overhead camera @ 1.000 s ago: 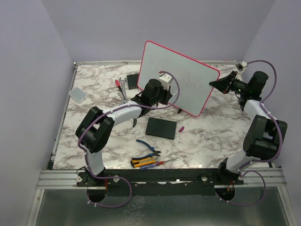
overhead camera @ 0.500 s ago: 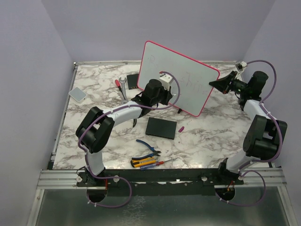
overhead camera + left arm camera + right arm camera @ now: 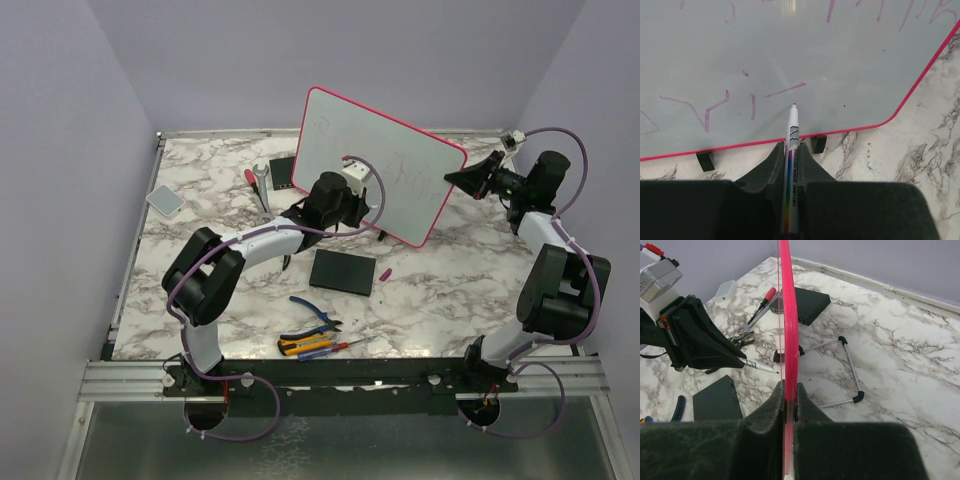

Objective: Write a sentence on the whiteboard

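The whiteboard (image 3: 385, 160) with its pink-red frame stands tilted at the back of the table. Faint pinkish strokes of the sentence (image 3: 715, 106) cross its pale surface (image 3: 850, 55). My left gripper (image 3: 791, 148) is shut on a white board marker (image 3: 791, 170) with a rainbow stripe. The marker's tip (image 3: 793, 105) points at the lower part of the board; I cannot tell whether it touches. In the top view this gripper (image 3: 368, 205) is in front of the board's middle. My right gripper (image 3: 789, 388) is shut on the board's pink right edge (image 3: 788, 315), seen from above at the gripper (image 3: 462, 178).
A flat black slab (image 3: 343, 271) lies in front of the board, with a small pink cap (image 3: 385, 272) beside it. Pliers and screwdrivers (image 3: 315, 338) lie near the front edge. A grey pad (image 3: 165, 200) sits far left, a wrench (image 3: 261, 180) beside the board. The board's wire stand (image 3: 850, 365) rests behind it.
My left gripper has shifted a little to the right along the board with the marker in it. The right gripper and the board have stayed where they were.
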